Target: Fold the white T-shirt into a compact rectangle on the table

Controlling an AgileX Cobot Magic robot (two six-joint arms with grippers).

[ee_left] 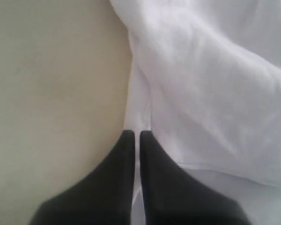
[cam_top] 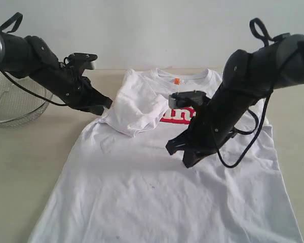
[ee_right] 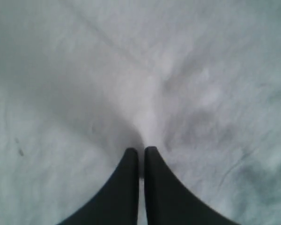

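The white T-shirt (cam_top: pixel 152 192) lies front up on the table (cam_top: pixel 20 162), its left sleeve (cam_top: pixel 137 109) folded in over the chest. Part of the red lettering (cam_top: pixel 173 117) and the orange neck tag (cam_top: pixel 176 81) show. My left gripper (cam_top: pixel 105 105) is shut, its tips at the shirt's left edge beside the folded sleeve; in the left wrist view it (ee_left: pixel 136 133) sits where cloth (ee_left: pixel 215 93) meets tabletop (ee_left: pixel 51 84). My right gripper (cam_top: pixel 187 161) is shut over the shirt's middle, pointing down; its tips (ee_right: pixel 140 150) stand at a small crease in the cloth (ee_right: pixel 201 70). No cloth is lifted.
A round wire-mesh basket (cam_top: pixel 10 101) stands at the far left behind the left arm. Bare tabletop runs along the shirt's left side and at the far right (cam_top: pixel 294 116). A pale wall closes off the back.
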